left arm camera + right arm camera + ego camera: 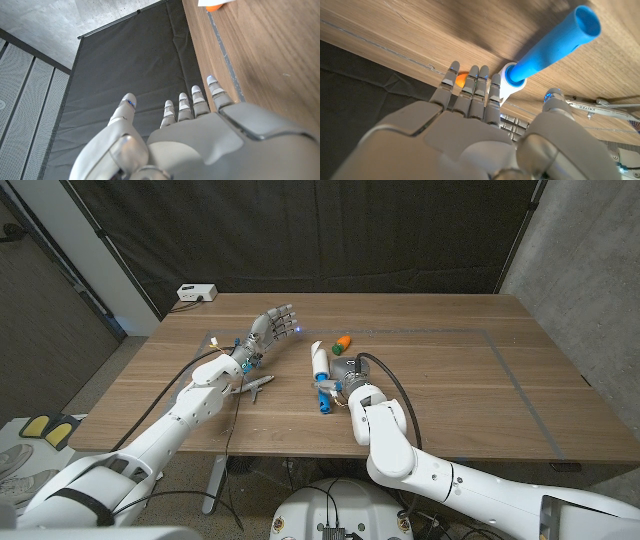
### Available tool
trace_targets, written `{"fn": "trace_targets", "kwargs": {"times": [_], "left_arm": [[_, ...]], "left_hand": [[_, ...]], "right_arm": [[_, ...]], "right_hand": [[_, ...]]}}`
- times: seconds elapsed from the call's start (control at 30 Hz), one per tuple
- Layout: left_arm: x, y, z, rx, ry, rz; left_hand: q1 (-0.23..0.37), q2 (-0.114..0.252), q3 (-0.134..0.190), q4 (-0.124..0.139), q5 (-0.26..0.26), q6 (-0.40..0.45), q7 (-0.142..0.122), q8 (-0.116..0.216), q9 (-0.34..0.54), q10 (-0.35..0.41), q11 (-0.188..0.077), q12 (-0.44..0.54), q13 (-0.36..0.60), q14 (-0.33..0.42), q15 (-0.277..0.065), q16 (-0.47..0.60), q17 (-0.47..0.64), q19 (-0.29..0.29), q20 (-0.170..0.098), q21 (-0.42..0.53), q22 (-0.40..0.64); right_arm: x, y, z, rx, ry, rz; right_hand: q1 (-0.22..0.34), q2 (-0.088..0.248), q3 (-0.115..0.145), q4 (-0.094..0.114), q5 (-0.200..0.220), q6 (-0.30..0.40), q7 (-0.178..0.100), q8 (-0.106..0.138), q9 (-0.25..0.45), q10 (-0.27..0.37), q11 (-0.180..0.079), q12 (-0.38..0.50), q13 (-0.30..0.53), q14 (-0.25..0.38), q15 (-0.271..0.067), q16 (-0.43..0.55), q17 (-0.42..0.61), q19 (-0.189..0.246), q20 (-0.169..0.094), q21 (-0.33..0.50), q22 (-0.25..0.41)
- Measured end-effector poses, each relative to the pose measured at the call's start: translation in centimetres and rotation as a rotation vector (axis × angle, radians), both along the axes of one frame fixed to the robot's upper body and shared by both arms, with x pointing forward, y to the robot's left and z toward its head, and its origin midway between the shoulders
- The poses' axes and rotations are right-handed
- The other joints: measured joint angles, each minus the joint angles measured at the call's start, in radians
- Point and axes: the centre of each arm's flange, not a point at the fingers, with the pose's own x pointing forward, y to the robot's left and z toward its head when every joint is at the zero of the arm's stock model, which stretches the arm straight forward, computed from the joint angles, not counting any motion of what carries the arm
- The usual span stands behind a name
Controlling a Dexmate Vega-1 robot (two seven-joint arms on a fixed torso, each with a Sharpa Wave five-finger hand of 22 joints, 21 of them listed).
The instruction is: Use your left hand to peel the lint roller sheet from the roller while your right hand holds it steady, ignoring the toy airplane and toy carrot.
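1. The lint roller (320, 367) lies on the wooden table (450, 380) near its middle, white roll away from the robot, blue handle (555, 45) toward it.
2. The right hand (350, 383) sits just beside the roller's handle end, fingers (472, 87) spread and gripping nothing.
3. The left hand (272, 328) is raised left of the roller, apart from it, fingers open and empty.
4. The toy carrot (342, 341) lies just beyond the roller; the toy airplane (255, 386) lies to its left.

White box (195, 293) (cabled) sits on table (450, 380).
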Motion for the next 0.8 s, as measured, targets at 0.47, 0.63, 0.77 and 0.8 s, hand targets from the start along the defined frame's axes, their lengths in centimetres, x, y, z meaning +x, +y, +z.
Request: {"fn": "trace_targets", "kwargs": {"times": [0.47, 0.63, 0.77, 0.8], "left_arm": [[0.1, -0.1, 0.1, -0.002, -0.001, -0.004], [0.0, 0.0, 0.0, -0.005, 0.0, -0.003], [0.0, 0.1, -0.1, -0.007, 0.001, -0.004], [0.0, 0.1, -0.1, -0.007, 0.001, -0.004]], "left_hand": [[-0.02, -0.002, -0.005, 0.014, -0.008, 0.004, 0.004, 0.0, 0.0, 0.004, 0.004, 0.0, 0.0, -0.004, 0.004, 0.0, 0.0, 0.0, 0.0, 0.0, 0.0], [-0.02, -0.002, -0.007, 0.016, -0.009, 0.004, 0.004, 0.0, 0.0, 0.004, 0.004, 0.0, 0.0, -0.004, 0.004, 0.0, 0.0, 0.0, 0.0, 0.0, 0.0], [-0.025, -0.008, -0.009, 0.018, -0.016, 0.004, 0.004, 0.0, 0.0, 0.004, 0.004, 0.0, 0.0, -0.004, 0.004, 0.0, 0.0, 0.0, 0.0, 0.0, 0.0], [-0.025, -0.008, -0.009, 0.018, -0.016, 0.004, 0.004, 0.0, 0.0, 0.004, 0.004, 0.0, 0.0, -0.004, 0.004, 0.0, 0.003, 0.0, 0.0, 0.0, 0.0]], "right_arm": [[1.0, 0.9, -0.7, -0.049, 0.049, -0.01], [1.3, 1.2, -0.9, -0.064, 0.056, -0.019], [1.6, 1.3, -1.0, -0.075, 0.055, -0.035], [1.7, 1.3, -1.0, -0.079, 0.05, -0.041]], "right_hand": [[0.05, -0.002, 0.0, -0.008, 0.011, 0.016, -0.016, 0.0, 0.0, -0.008, -0.007, 0.013, 0.012, 0.0, 0.0, 0.0, 0.009, 0.01, -0.011, 0.0, 0.0], [0.119, 0.023, 0.017, -0.025, 0.024, 0.01, -0.022, -0.012, 0.0, -0.018, -0.018, 0.018, 0.02, -0.001, -0.001, 0.0, 0.018, 0.016, -0.024, 0.0, -0.001], [0.225, 0.067, 0.056, -0.033, 0.033, 0.011, -0.033, -0.023, 0.0, -0.027, -0.031, 0.028, 0.028, -0.001, -0.001, 0.0, 0.03, 0.034, -0.042, 0.0, -0.003], [0.27, 0.091, 0.072, -0.038, 0.034, 0.008, -0.045, -0.026, 0.0, -0.027, -0.035, 0.028, 0.031, -0.001, -0.001, 0.003, 0.032, 0.039, -0.047, 0.0, -0.003]]}}
